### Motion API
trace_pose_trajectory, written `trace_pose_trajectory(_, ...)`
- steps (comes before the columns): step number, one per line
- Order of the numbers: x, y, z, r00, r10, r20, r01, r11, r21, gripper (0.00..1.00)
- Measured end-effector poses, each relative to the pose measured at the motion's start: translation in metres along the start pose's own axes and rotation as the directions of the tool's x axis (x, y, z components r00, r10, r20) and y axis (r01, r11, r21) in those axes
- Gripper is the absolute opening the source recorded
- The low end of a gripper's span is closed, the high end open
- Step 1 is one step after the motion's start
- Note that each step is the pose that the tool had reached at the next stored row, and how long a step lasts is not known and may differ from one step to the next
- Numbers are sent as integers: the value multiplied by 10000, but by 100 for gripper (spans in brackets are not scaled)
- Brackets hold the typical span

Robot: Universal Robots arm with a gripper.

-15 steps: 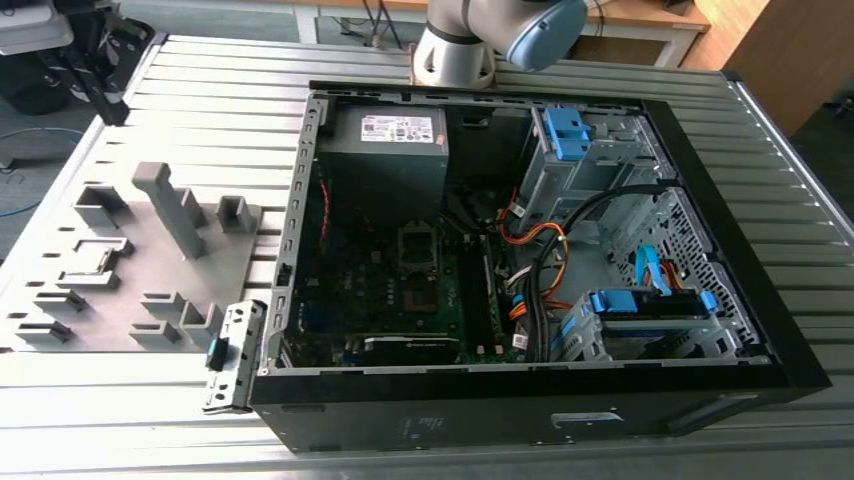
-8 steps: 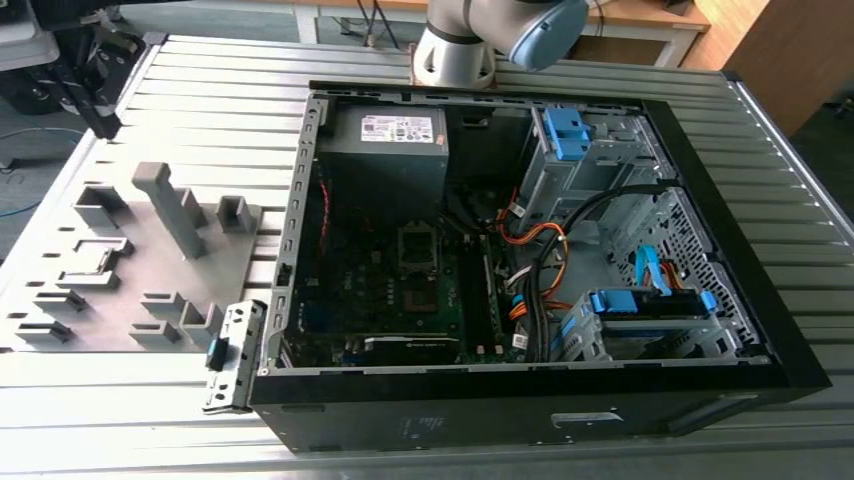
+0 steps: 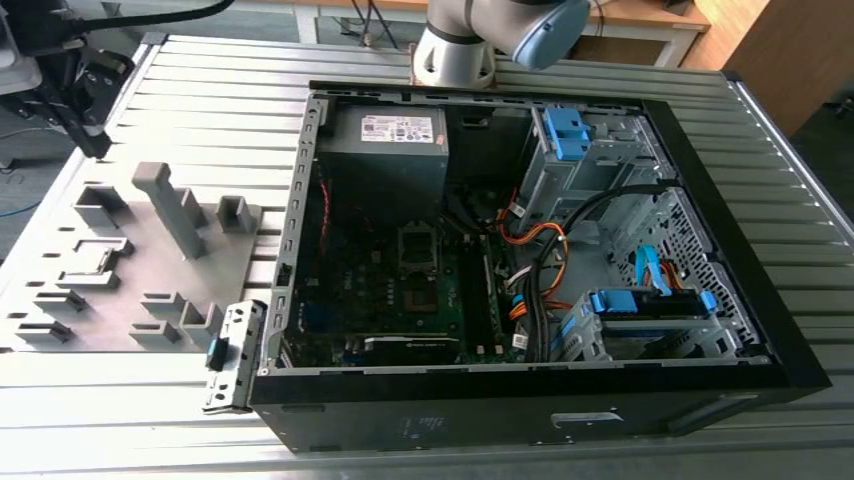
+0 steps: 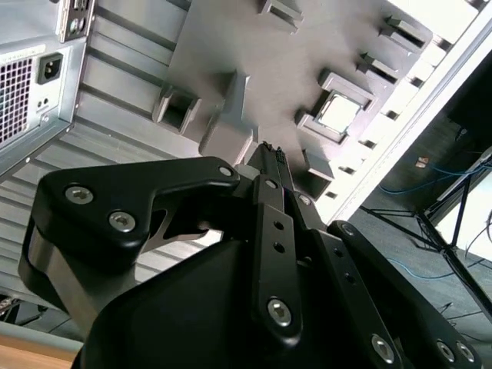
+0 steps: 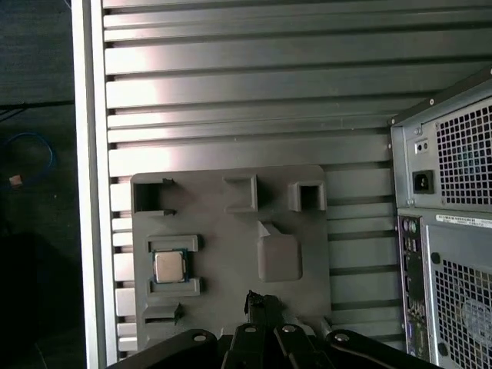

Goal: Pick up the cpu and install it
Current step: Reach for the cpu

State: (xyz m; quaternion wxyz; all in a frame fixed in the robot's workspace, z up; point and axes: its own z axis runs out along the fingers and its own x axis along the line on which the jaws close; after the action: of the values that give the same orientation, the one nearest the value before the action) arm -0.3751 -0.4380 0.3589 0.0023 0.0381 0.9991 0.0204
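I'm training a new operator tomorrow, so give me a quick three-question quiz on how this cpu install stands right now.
1. In the exterior view, on which side of the computer case does the grey fixture plate lie?
2. The cpu rests: A) in a holder on the fixture plate; B) inside the computer case; C) directly on the table.
3. True or false: the gripper is holding the cpu.

Key: 1. The exterior view's left. 2. A. 3. False; in the first wrist view the cpu lies in its holder, apart from the gripper.
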Motion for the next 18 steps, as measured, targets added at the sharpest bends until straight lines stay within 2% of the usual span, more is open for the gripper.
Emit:
trace_pose_trajectory(5,11,-88,56,10000,0,1,0,10000,0,11)
trace_pose_trajectory(8,32,-100,102,10000,1,1,-1,10000,0,11)
trace_pose_trajectory(13,106,-108,162,10000,0,2,0,10000,-1,11)
trace_pose_trajectory(18,157,-114,205,10000,0,1,0,10000,0,11)
